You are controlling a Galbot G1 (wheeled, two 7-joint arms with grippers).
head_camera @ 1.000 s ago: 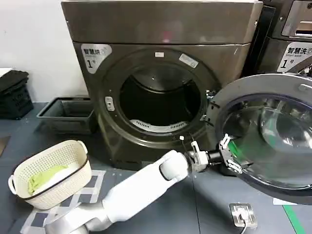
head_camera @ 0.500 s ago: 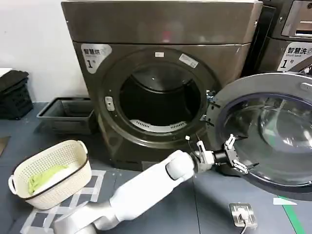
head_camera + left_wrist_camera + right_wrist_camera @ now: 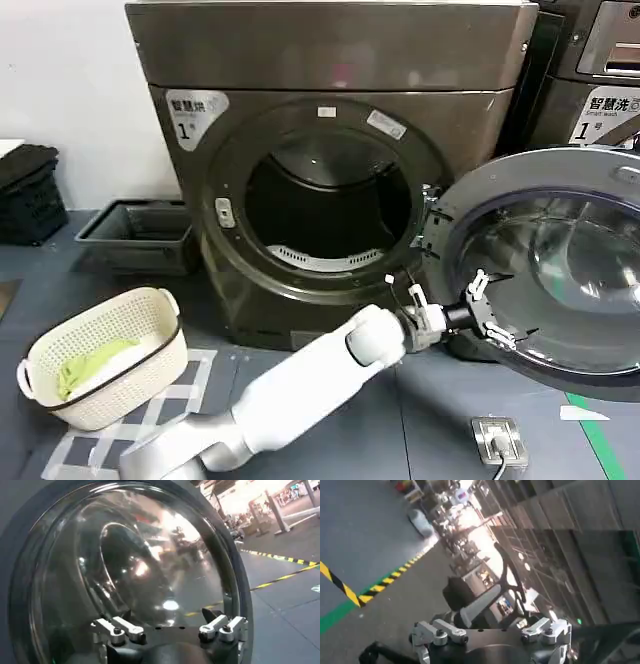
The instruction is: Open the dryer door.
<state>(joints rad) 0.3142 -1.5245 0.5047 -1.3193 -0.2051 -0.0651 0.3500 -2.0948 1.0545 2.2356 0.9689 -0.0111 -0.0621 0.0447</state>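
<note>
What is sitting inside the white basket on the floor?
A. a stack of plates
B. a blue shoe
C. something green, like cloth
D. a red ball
C: in the head view, the white laundry basket left of the dryer holds a crumpled green cloth.

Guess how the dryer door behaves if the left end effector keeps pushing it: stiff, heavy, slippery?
Dryer door probably swings stiffly as one rigid piece, being hinged at the drum opening. Its domed glass looks thick, so likely heavy for its size. That glossy surface may let the open left end effector slide.
</note>
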